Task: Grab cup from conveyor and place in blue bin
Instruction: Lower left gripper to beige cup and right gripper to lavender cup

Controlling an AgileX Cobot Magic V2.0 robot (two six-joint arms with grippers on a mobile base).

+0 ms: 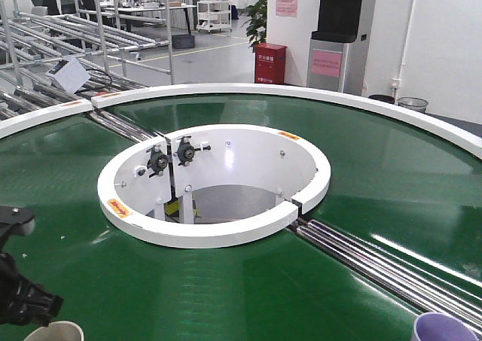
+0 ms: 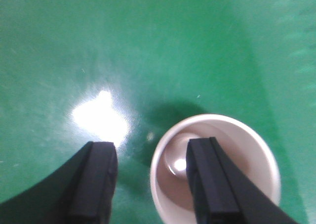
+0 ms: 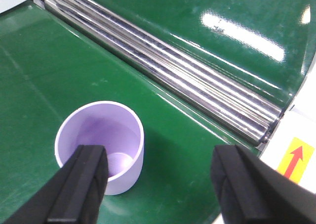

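Note:
The conveyor's dark green belt (image 1: 226,296) fills the front view. A cream cup (image 1: 54,331) stands on it at the bottom left, under my left gripper (image 1: 34,307). In the left wrist view the left gripper (image 2: 150,149) is open: its right finger (image 2: 212,184) hangs over the mouth of the cream cup (image 2: 247,155), and its left finger is outside the rim. A lilac cup (image 1: 444,327) stands at the bottom right. My right gripper (image 3: 160,152) is open above the belt, with its left finger (image 3: 81,184) over the near rim of the lilac cup (image 3: 98,127). The blue bin is out of view.
The white central ring wall (image 1: 218,232) stands mid-belt. Steel roller strips (image 1: 376,262) cross the belt to the right, just beyond the lilac cup (image 3: 163,66). The white outer rim (image 3: 291,150) with a red arrow label lies beside my right gripper. Metal racks (image 1: 68,25) stand behind.

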